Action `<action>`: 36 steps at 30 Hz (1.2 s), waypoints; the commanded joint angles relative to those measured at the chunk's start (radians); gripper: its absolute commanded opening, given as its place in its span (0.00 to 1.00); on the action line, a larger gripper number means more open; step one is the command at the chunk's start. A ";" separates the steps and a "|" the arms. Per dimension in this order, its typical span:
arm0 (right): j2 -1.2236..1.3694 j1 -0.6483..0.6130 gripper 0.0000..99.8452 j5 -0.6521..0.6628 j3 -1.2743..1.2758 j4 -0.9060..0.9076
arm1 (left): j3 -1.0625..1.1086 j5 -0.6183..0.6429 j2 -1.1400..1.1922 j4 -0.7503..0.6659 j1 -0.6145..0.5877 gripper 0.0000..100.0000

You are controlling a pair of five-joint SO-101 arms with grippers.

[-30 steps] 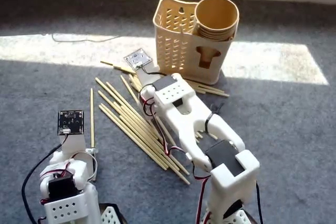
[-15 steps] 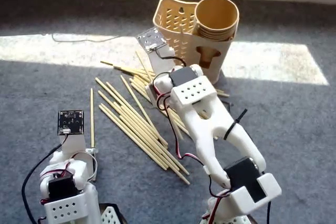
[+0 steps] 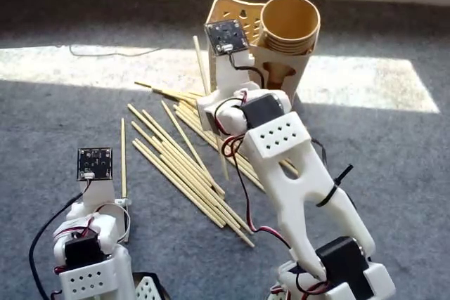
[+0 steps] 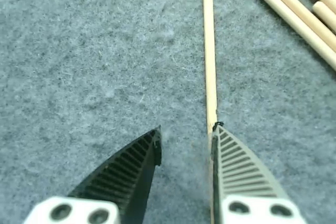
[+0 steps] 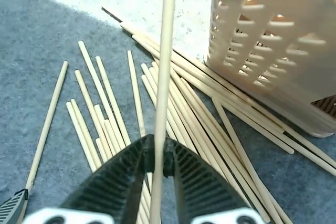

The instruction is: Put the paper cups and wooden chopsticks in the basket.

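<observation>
Risen toward the basket point(image 5: 262, 35), right tool point(image 5: 157, 148) pinches one pale, straight chopstick point(image 5: 167, 66); left tool point(image 4: 186, 128) spread

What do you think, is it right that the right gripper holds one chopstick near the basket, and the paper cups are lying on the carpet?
Not quite. The paper cups are not on the carpet: they stand stacked inside the basket, as the high view shows. The rest holds: the right gripper is shut on one chopstick near the basket.
</observation>
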 commanded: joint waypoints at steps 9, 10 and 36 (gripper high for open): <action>-0.196 0.015 0.00 -0.012 -0.004 -0.085 | 0.021 0.006 -0.007 0.003 -0.005 0.16; -0.200 0.015 0.00 -0.012 -0.004 -0.108 | 0.021 0.006 -0.007 0.003 -0.005 0.16; -0.208 0.214 0.00 -0.006 0.179 -1.095 | 0.021 0.006 -0.007 0.005 -0.007 0.16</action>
